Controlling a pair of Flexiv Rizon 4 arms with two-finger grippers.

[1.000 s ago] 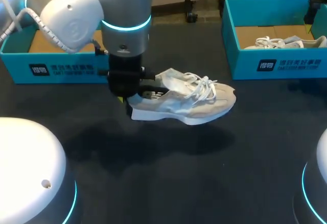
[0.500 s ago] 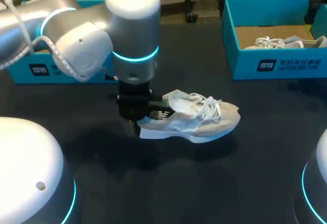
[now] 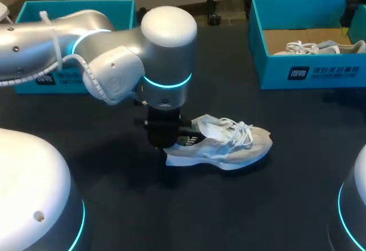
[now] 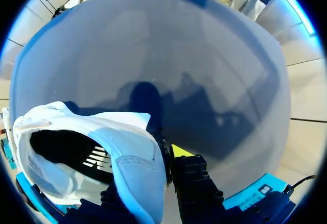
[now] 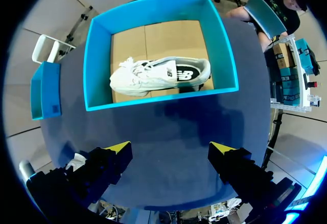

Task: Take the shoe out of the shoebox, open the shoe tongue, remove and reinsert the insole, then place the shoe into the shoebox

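Pale grey-white shoe (image 3: 229,148) — teal shoebox (image 3: 269,71)

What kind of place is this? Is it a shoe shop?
Probably a robot test lab, not a shop: a robot arm's left gripper holds a shoe at a dark table, with blue shoeboxes behind.

From its own wrist camera, our left claw (image 4: 164,158) showed us only one yellow fingertip (image 4: 180,150), outside the heel wall of the shoe (image 4: 127,152). The finger inside was buried behind that wall. The shoe's toe, off beside the claw, was cut off. From overhead, our own wrist left the claw's fingers partly in view. Well away from the claw, the second shoe (image 3: 320,47) sat half hidden behind its shoebox (image 3: 309,71) wall.
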